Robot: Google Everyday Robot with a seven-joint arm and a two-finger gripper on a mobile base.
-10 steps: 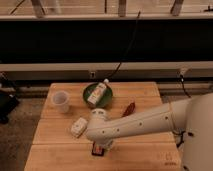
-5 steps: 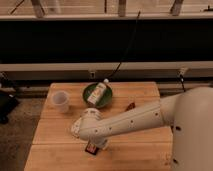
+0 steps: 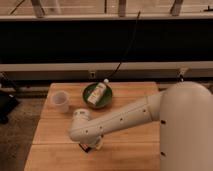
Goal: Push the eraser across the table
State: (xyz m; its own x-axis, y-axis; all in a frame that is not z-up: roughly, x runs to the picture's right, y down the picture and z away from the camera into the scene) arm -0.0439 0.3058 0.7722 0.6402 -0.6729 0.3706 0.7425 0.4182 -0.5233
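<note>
Since half a second ago, the robot's white arm (image 3: 120,120) has swung further toward the left side of the square, light wooden plank desk (image 3: 50,135), so its rounded wrist joint now sits near the left-centre of the top. Below that joint, the gripper (image 3: 91,146) points down at the desk near the front edge; how its fingers stand cannot be told, since the arm hides most of them.

A small flat dark brown-black rectangular eraser (image 3: 86,147) with a hint of reddish marking shows only as a dark sliver at the gripper's tip, lying on the desk toward the front left. It appears to be touching the gripper, though the contact is partly hidden. It has shifted leftward along with the arm.

Toward the back left of the desk stands a pale translucent plastic cup (image 3: 61,101), upright, where it was before. To its right, near the back centre, sits a round dark green bowl (image 3: 98,96) holding a white bottle (image 3: 98,93) lying tilted, its cap toward the back rim. Neither has moved.

A thin black cable (image 3: 126,50) hangs from above down to the rear edge of the desk behind the bowl. The robot's large white body (image 3: 187,130) fills the right foreground.
</note>
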